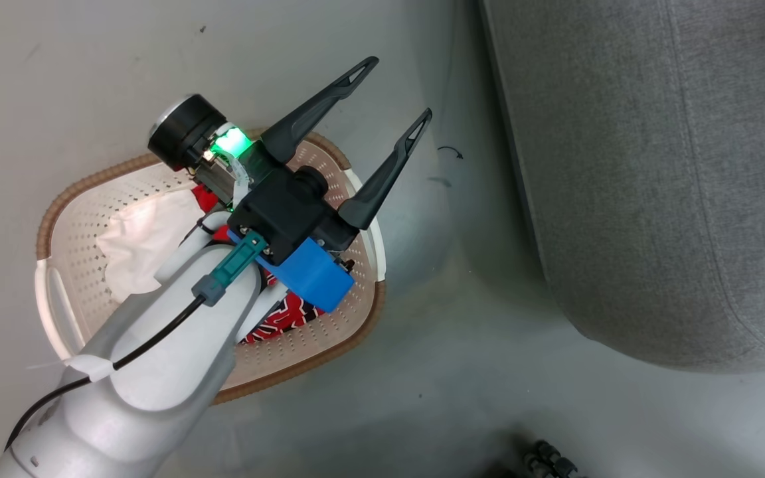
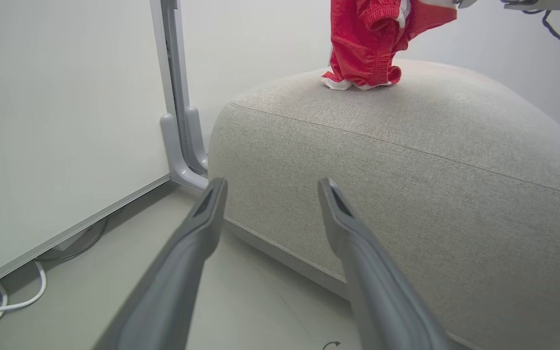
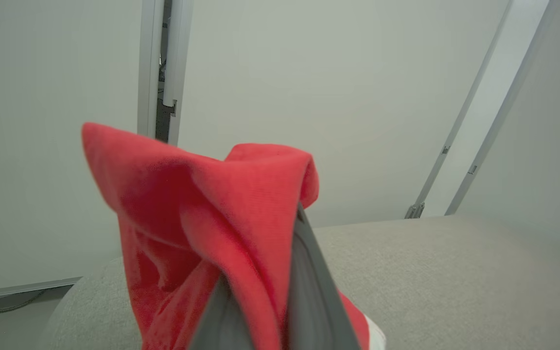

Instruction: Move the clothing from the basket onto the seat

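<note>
1. The left gripper (image 1: pixel 400 87) hangs over the end of the basket (image 1: pixel 329 345) nearest the seat (image 1: pixel 655 166). Its jaws are spread wide with nothing between them, and the fingers point past the rim toward the seat.
2. The basket stands on the floor (image 1: pixel 455 385), near the seat but apart from it.
3. Inside the basket lie a crumpled white fabric (image 1: pixel 137 245) and a red garment (image 1: pixel 286 318) with black-and-white print. Both are partly hidden under the pale left forearm.
4. In the left wrist view, the two dark fingers frame the seat's rounded side, with bare floor beneath them.
5. The right gripper (image 3: pixel 280 262) has its jaws closed on a red jersey (image 2: pixel 365 43). The cloth is bunched between the fingers and folds up over their tips.
6. The jersey hangs down from above. Its lower folds, edged with white, touch the top of the seat near its far edge.
7. Behind the seat stand pale wall panels joined by a grey post (image 2: pixel 175 97).
8. White cables (image 2: pixel 8 306) lie on the floor at the foot of the panel.
</note>
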{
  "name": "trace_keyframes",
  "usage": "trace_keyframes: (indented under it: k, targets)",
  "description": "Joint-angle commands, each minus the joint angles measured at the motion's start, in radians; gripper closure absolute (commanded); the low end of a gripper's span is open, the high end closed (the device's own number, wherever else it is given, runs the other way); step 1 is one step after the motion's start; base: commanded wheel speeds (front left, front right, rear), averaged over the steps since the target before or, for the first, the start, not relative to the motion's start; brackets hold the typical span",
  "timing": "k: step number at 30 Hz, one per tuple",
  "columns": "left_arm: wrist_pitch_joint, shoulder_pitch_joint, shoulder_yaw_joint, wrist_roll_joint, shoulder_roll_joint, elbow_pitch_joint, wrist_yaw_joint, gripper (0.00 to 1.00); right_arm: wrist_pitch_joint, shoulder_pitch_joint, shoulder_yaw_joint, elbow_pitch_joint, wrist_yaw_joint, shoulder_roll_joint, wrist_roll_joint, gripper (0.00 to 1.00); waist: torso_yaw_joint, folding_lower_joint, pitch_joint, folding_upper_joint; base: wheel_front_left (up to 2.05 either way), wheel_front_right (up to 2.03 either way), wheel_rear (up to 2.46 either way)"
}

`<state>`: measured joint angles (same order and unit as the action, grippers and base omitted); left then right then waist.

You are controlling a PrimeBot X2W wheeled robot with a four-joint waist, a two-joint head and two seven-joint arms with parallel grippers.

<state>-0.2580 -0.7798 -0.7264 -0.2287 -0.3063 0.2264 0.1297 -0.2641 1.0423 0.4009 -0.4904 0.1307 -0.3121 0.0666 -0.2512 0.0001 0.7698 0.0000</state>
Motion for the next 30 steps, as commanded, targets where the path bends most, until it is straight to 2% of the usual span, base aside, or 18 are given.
trace_keyframes:
  k: [1, 8, 15, 16, 17, 21, 30]
  targets:
    - [0.0, -0.017, -0.002, 0.002, -0.002, -0.005, 0.001, 0.0, -0.001, 0.011, 0.01, -0.03, 0.0, -0.005, -0.006, 1.0, 0.004, -0.0001, 0.011, 0.0, 0.0, 0.0, 0.0]
    - [-0.002, -0.038, -0.004, -0.005, -0.001, -0.007, -0.002, 0.0, -0.001, -0.027, 0.027, -0.195, 0.0, -0.043, -0.045, 1.0, 0.019, -0.0001, 0.019, 0.0, 0.0, 0.0, 0.0]
    - [-0.005, -0.03, 0.002, -0.015, -0.007, 0.003, -0.008, 0.0, -0.001, -0.064, 0.036, -0.27, 0.0, -0.021, -0.02, 1.0, 0.017, -0.0001, 0.009, 0.0, 0.0, 0.0, 0.0]
    - [-0.005, -0.029, 0.004, -0.017, -0.006, 0.005, -0.009, 0.0, -0.001, -0.07, 0.036, -0.278, 0.0, -0.016, -0.015, 0.64, 0.018, -0.0001, 0.006, 0.0, 0.0, 0.0, 0.0]
    - [-0.006, -0.028, 0.006, -0.018, -0.004, 0.006, -0.01, 0.0, -0.001, -0.074, 0.037, -0.275, 0.0, -0.015, -0.011, 0.0, 0.019, -0.0001, 0.001, 0.0, 0.0, 0.0, 0.0]
    - [-0.007, -0.019, 0.008, -0.022, 0.006, 0.014, -0.012, 0.0, -0.001, -0.113, 0.037, -0.221, 0.0, 0.002, 0.01, 0.0, 0.026, -0.0001, -0.032, 0.0, 0.0, 0.0, 0.0]
    - [-0.008, 0.053, 0.051, -0.041, 0.038, 0.012, -0.023, 0.0, -0.001, -0.326, 0.01, -0.013, 0.0, 0.037, -0.012, 0.0, 0.051, -0.0001, -0.167, 0.0, 0.0, 0.0, 0.0]
